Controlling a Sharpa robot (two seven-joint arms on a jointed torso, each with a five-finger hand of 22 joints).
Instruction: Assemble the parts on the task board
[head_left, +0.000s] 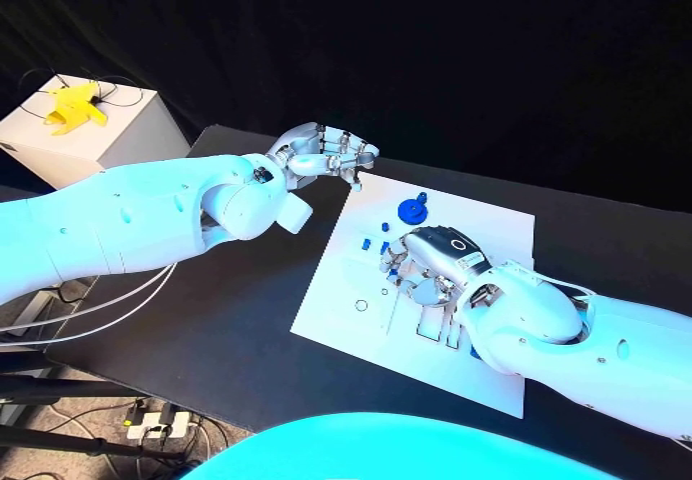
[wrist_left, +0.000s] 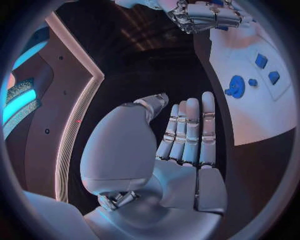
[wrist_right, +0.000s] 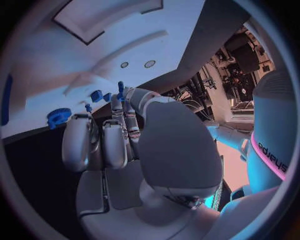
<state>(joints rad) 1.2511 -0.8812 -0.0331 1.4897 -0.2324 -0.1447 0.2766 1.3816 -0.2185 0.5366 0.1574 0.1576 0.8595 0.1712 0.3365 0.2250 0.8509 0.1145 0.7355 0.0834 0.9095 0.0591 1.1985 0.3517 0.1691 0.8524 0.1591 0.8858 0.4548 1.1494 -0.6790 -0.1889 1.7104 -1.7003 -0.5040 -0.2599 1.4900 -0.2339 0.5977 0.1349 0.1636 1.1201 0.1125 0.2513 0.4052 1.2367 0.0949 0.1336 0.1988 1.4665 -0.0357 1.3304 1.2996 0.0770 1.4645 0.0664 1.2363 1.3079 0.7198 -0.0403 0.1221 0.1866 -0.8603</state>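
**A:** Where is the task board, and what is on it?

**B:** The white task board (head_left: 498, 225) lies at the centre of the black table (head_left: 216, 340), turned at a slant. A blue gear (head_left: 413, 209) stands near its 12 o'clock edge, and small blue parts (head_left: 369, 243) sit just below it, toward 10 o'clock.

**A:** What are your hands doing?

**B:** Your right hand (head_left: 430, 262) is over the middle of the board, fingers curled down among the small parts. In the right wrist view a thin blue peg (wrist_right: 120, 90) shows at its fingertips (wrist_right: 116, 102); it looks pinched there, but I cannot tell for sure. Your left hand (head_left: 320, 152) hovers off the board's 11 o'clock corner, fingers together and loosely curled, holding nothing.

**A:** Which step is this?

**B:** I judge you are picking or seating 1 small part. The next move calls for a steady pinch and a straight approach to its socket.

**A:** Room to move?

**B:** Your right wrist and forearm cover the board toward 3 o'clock. The gear stands close at 12, so keep clear of it. The table's far edge runs just behind your left hand.
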